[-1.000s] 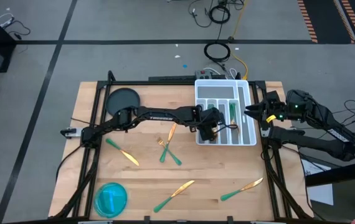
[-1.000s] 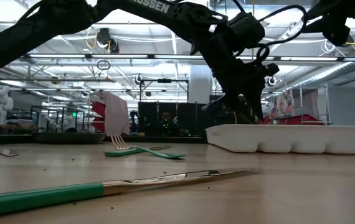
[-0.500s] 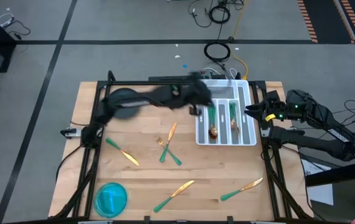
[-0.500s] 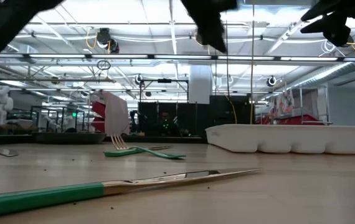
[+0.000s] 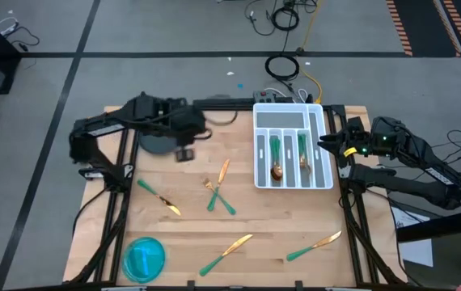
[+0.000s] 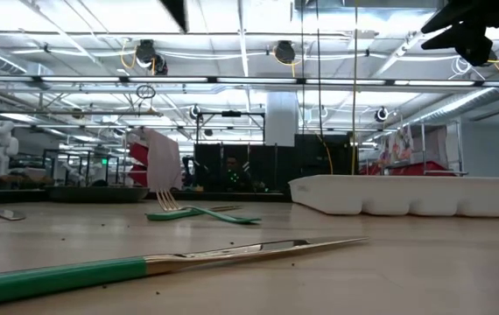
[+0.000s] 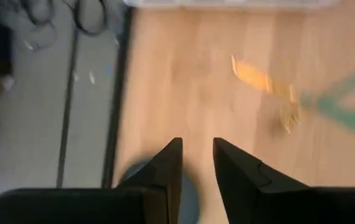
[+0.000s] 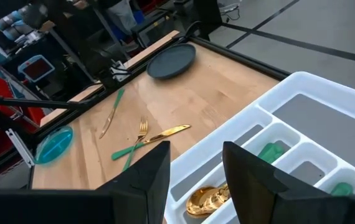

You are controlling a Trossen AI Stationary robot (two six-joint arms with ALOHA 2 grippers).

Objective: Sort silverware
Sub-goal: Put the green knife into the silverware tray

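Left claw (image 5: 183, 153) spread slightly, empty, above tabletop (image 5: 295, 218); right claw (image 5: 327, 145) likewise, beside tray (image 5: 322, 174). Next: centre over crossed fork and knife (image 5: 217, 194), descend squarely, pinch one green handle only.

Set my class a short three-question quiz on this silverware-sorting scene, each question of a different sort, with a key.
1. Multiple choice: how many pieces of silverware lie loose on the table, outside the white tray? A three; B five; C eight.
2. True or false: the left pincer grips a piece of silverware.
3. Fill the gap: the blue bowl stands on the ___ arm's side of the table.

Key: 1 B. 2 False: its fingers stand apart with nothing between them. 3 left.
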